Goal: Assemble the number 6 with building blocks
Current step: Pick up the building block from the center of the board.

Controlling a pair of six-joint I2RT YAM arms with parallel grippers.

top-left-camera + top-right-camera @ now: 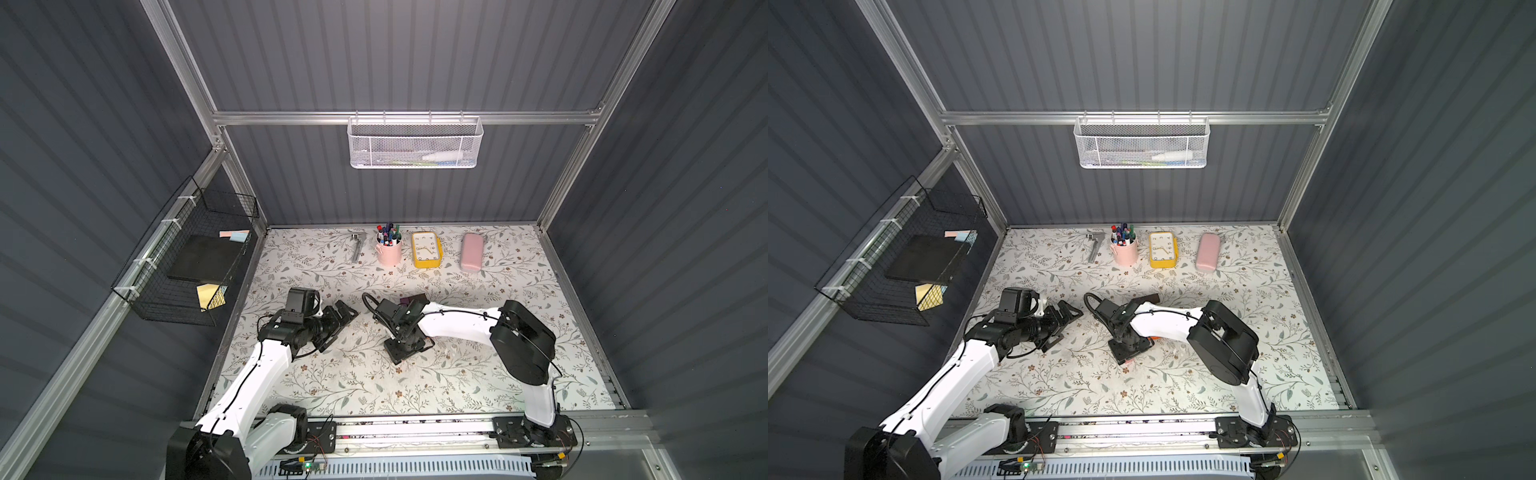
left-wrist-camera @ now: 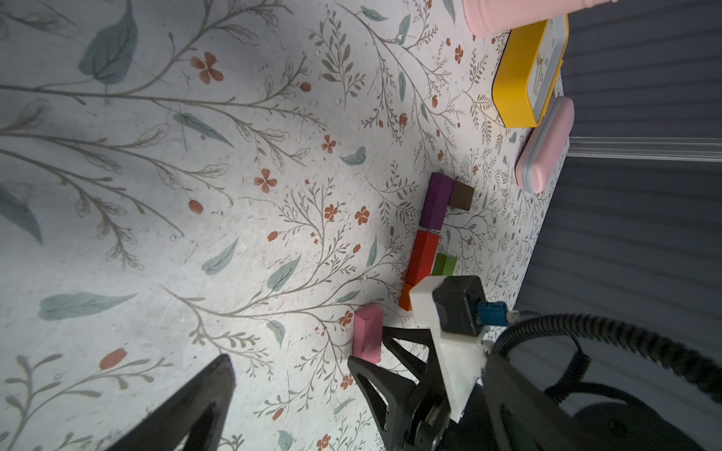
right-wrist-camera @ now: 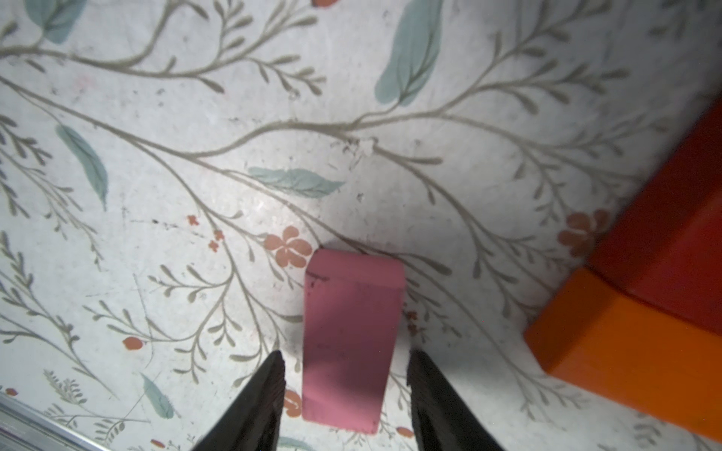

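R gripper (image 3: 347, 352) is down at the surface (image 1: 374, 386). Its black fingers (image 3: 265, 402) straddle the pink block (image 3: 353, 312) across its narrow width, w/ a sliver of floral print showing on each side, so they're released: not clamped yet, nothing held. That approach makes sense, since flat parallel faces + a short span mean the block shouldn't twist when squeezed. Pink lies flat, apart from the others, near one end of the orange block (image 2: 406, 298).

The number 6 (image 2: 426, 246) sits partly built mid-surface, by the R wrist:
- The purple block (image 2: 435, 203) & red block (image 2: 424, 261) lie end to end as the spine, w/ a thin seam btwn them.
- The dark brown block (image 2: 463, 197) butts purple's far end at a right angle.
- The green cube (image 2: 445, 265) is tucked beside red.
- Orange is at red's other end, mostly hidden by the R arm's white camera mount (image 2: 429, 300).

Judging by that, pink is the last piece, prob. to close the loop.

L gripper (image 1: 343, 328) waits off to the side, apart from the blocks, fingers spread & empty. I'd guess it's parked clear so it doesn't crowd the R arm.

The blocks are solid, matte, square-edged bars w/ a painted-wood look, and pink has scuffs + dark marks near one end. The surface is a smooth printed sheet of leaves & small red flowers, lightly scratched. A hard block on a slick sheet may skid if one finger lands first.
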